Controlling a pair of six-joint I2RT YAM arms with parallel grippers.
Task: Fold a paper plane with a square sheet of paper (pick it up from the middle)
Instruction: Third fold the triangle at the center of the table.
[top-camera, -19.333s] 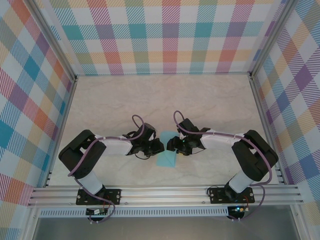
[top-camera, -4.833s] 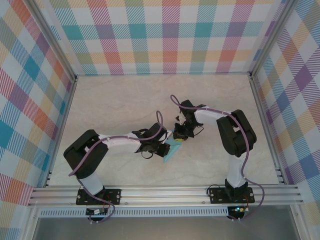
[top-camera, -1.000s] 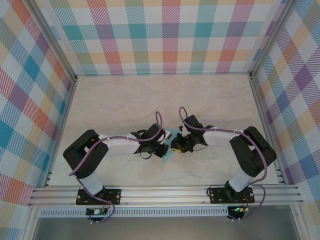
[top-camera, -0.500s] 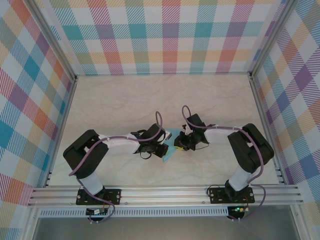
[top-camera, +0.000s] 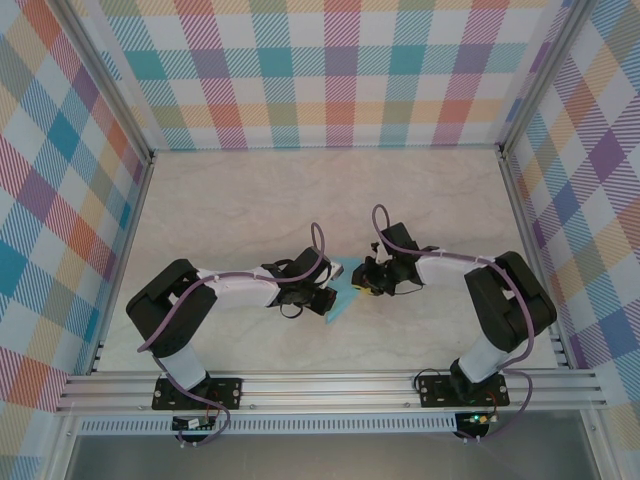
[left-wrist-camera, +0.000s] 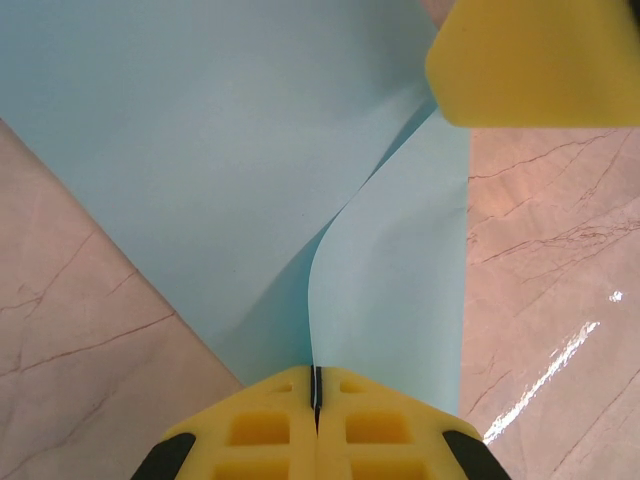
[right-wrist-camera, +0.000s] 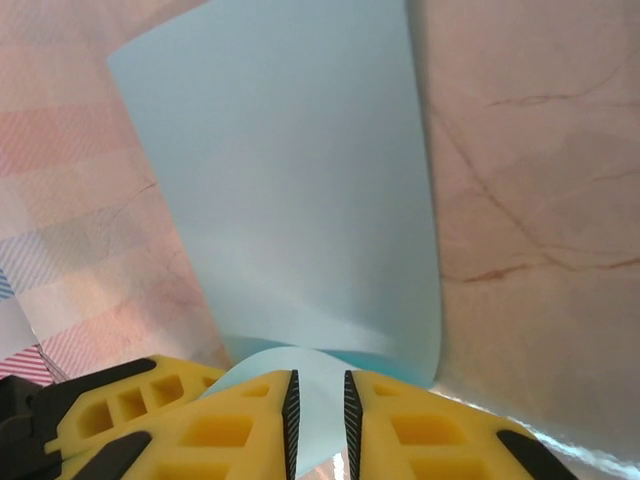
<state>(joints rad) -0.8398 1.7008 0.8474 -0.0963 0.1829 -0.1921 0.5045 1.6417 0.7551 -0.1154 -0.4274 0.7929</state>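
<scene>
Top view: the square sheet of paper (top-camera: 346, 292), partly folded, sits at the middle of the worktop (top-camera: 250, 200), between left hand (top-camera: 322, 300) and right hand (top-camera: 364, 283).
Left wrist: left hand (left-wrist-camera: 316, 400) is clamped on the sheet's near edge.
Right wrist: right hand (right-wrist-camera: 318, 400), narrowly open, has a curled edge between its fingers.

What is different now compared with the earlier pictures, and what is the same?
The blue paper, first flat between the grippers, is now pinched in the shut left gripper. Over the last second the right gripper drew rightward along it. The left gripper kept its place.
</scene>
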